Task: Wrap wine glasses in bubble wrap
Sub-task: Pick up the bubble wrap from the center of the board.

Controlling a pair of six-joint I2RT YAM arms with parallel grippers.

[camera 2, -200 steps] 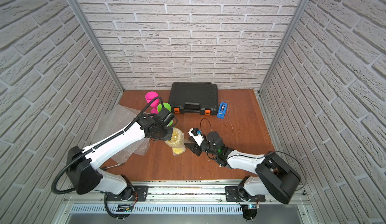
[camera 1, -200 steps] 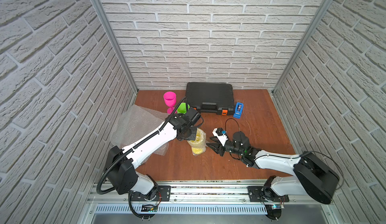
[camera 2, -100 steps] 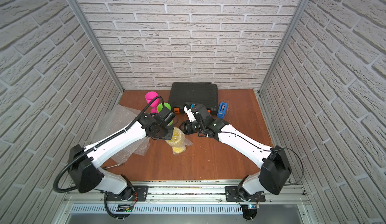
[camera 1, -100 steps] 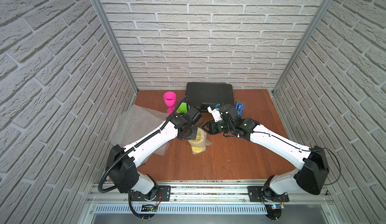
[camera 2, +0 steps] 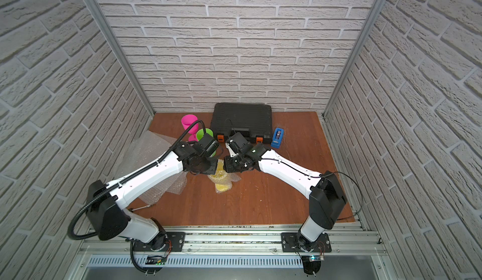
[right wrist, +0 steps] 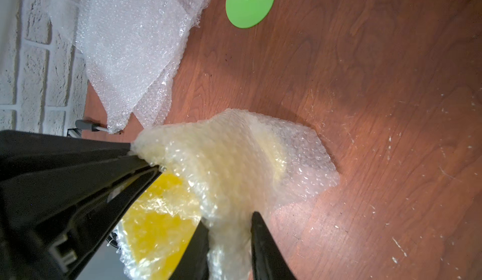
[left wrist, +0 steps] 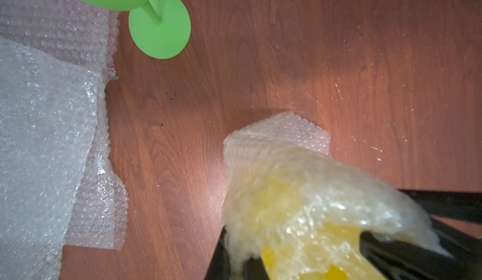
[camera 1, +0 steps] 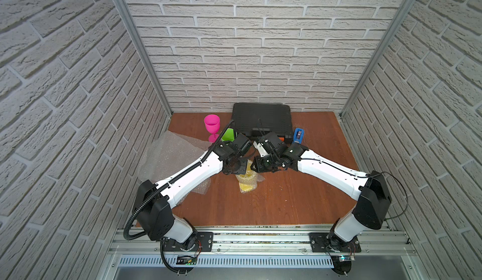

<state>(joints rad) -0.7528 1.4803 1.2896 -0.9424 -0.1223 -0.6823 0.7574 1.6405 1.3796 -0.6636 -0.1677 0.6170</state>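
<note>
The yellow glass (camera 1: 246,185), swathed in bubble wrap (right wrist: 234,145), is propped at mid-table (camera 1: 300,203), its long axis running from the grippers toward the front edge. The wrap's edge is pinched tight by the left gripper (right wrist: 150,161). A fold is straddled by the right gripper (right wrist: 228,221), and whether it is clamped cannot be told. A second ago that gripper was nearer the front.
</note>
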